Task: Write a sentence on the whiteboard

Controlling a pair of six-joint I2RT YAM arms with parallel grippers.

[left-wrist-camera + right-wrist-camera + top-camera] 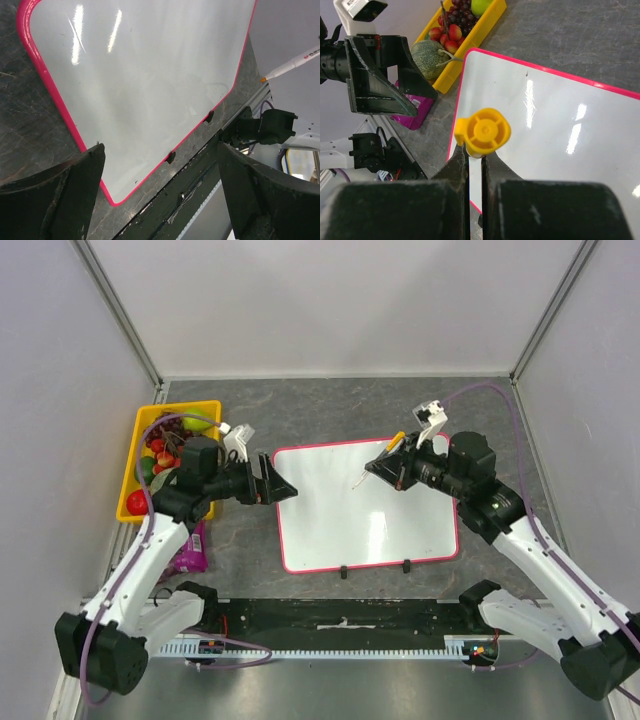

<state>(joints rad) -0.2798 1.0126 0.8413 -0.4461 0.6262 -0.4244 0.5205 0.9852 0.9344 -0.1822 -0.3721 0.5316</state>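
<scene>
The whiteboard (pixel 370 520) (pixel 150 75) (pixel 560 115) lies flat mid-table, white with a pink frame and two black feet on its near edge. No sentence shows on it; its face looks blank. My right gripper (pixel 388 468) (pixel 475 152) is shut on a white marker (pixel 363 475) (pixel 295 64) with a yellow end cap (pixel 482 132). The marker slants down toward the board's upper middle; I cannot tell whether its orange tip touches. My left gripper (pixel 278 483) (pixel 160 150) stands open and holds nothing, at the board's upper left corner.
A yellow tray (pixel 135 455) (pixel 470 42) of fruit stands at the far left, with a melon (pixel 430 57) at its near end. A purple packet (pixel 190 550) (pixel 412 107) lies beside it. A black rail (pixel 340 615) runs along the near table edge.
</scene>
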